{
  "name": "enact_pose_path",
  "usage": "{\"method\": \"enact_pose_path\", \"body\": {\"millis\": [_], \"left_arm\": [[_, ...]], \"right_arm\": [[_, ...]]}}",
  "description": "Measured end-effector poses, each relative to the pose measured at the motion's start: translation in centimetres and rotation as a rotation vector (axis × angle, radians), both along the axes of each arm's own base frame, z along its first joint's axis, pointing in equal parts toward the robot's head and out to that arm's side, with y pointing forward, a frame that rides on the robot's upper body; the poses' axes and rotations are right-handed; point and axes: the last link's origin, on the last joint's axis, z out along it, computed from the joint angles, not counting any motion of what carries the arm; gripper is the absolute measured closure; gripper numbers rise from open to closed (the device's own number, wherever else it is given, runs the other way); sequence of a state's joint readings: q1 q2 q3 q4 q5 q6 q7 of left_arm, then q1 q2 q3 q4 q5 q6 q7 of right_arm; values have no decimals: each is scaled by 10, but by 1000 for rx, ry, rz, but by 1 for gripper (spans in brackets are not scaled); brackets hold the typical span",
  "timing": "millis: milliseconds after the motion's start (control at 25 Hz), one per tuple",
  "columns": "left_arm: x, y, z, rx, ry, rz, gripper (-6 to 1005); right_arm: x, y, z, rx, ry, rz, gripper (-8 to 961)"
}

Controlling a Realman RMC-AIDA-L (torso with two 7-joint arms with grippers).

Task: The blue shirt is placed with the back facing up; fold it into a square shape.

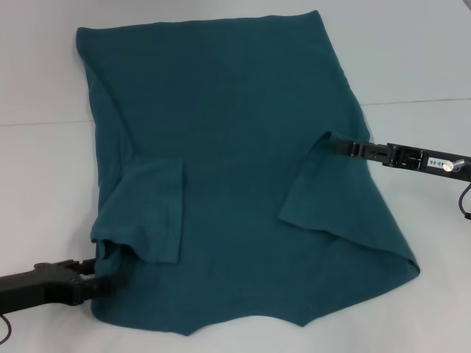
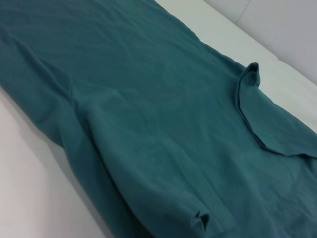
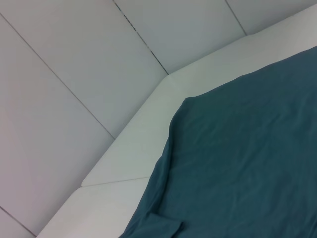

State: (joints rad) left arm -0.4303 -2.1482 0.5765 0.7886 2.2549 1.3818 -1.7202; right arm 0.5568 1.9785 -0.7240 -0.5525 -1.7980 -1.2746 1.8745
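Shirt: you have the shirt spread plain side up across the middle of the head view, on the white tabletop; it runs from the upper centre down to the lower edge of the frame, wider at the bottom.
Left sleeve: you see it folded inward onto the body, a flap lying flat at lower left of the head view.
Right sleeve: you see it folded in too, a flap at centre right, its upper corner lifted off the cloth.
Left claw: you find it at the lower left corner of the head view, low on the tabletop, its tips pushed into the bunched shirt edge under the left sleeve. It stands wide open and does not pinch the cloth.
Right claw: you find it at centre right of the head view, reaching in from the right edge, open at the raised corner of the right sleeve flap.
Left wrist view: you look along the shirt, with the lifted right sleeve corner at upper right.
Right wrist view: you get the shirt at lower right and bare tabletop beside it.
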Motion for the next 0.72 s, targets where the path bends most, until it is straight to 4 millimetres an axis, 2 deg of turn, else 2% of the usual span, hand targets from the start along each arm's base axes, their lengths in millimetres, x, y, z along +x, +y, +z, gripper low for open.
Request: {"method": "enact_pose_path", "body": {"millis": [200, 640, 720], "left_arm": [[-2, 3, 3, 22, 9, 18, 224], [-5, 6, 4, 39, 30, 28, 403], [-5, 6, 4, 39, 30, 29, 497]], "right_arm": [[0, 0, 0, 3, 1, -2, 58], [0, 1, 0, 7, 2, -3, 58], [0, 1, 0, 7, 2, -3, 58]]}}
